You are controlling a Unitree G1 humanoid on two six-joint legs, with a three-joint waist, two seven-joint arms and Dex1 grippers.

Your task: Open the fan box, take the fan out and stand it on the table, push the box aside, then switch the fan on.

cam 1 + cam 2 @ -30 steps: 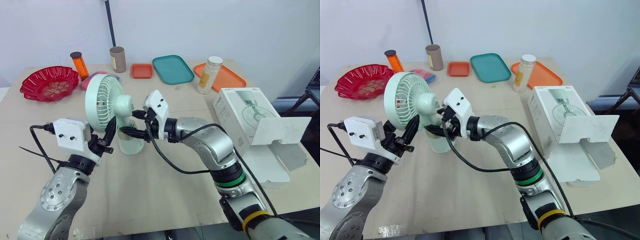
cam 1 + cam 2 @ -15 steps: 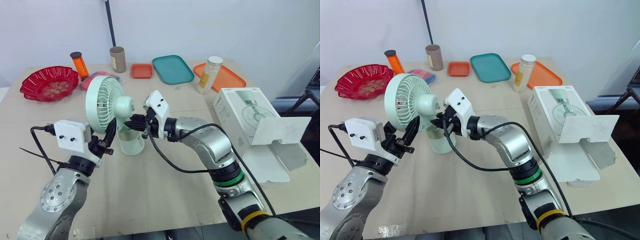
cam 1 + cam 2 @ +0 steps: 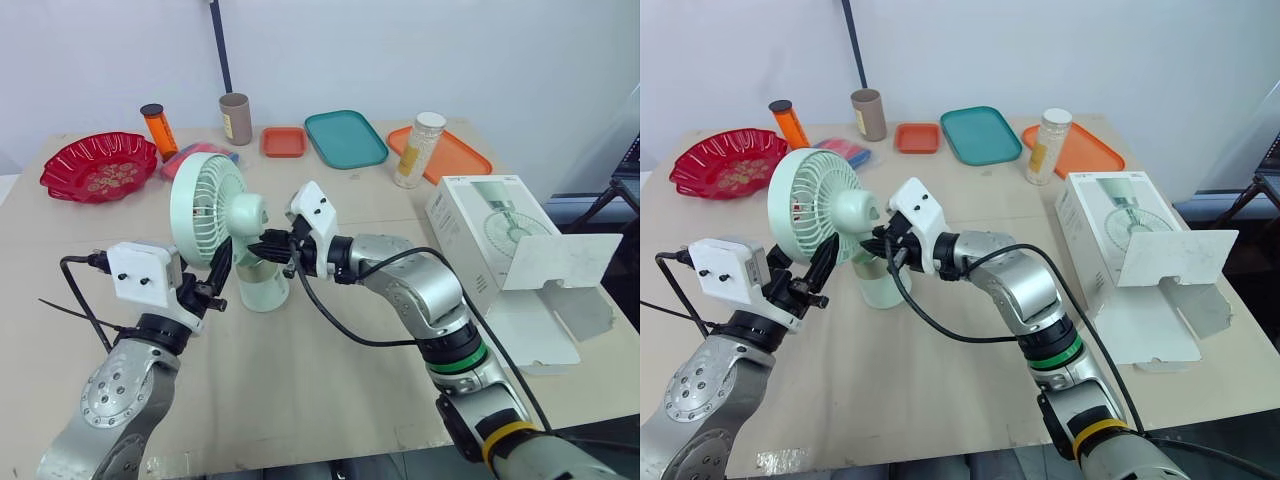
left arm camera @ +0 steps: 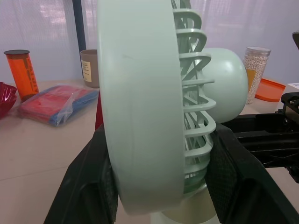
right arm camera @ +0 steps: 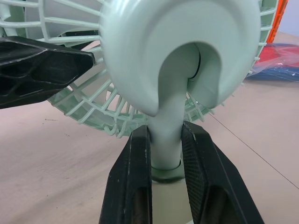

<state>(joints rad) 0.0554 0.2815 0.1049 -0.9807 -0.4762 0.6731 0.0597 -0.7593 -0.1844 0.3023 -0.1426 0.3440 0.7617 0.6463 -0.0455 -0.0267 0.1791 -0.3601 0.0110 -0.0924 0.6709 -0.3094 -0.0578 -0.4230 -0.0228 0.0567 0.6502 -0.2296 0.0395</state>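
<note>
The mint-green fan (image 3: 232,222) stands upright on the table (image 3: 300,380), its round head (image 3: 805,205) turned toward my left. My right gripper (image 3: 268,246) is shut on the fan's thin neck (image 5: 166,140), one black finger (image 5: 135,177) pressed against each side just above the base. My left gripper (image 3: 222,268) holds the lower rim of the head (image 4: 140,116), with a finger (image 4: 91,186) against the front rim and the other against the back grille. The white fan box (image 3: 485,235) lies at the table's right with its flap (image 3: 560,262) hanging open.
Along the far edge sit a red bowl (image 3: 98,166), an orange bottle (image 3: 158,130), a brown cup (image 3: 236,118), a small orange tray (image 3: 284,141), a teal tray (image 3: 345,137), a bead jar (image 3: 420,148) and an orange tray (image 3: 455,155). A red-and-blue packet (image 4: 56,101) lies behind the fan.
My right gripper was already at the fan's neck and closed on it. The fan head shifted only slightly. My left arm has hardly moved.
</note>
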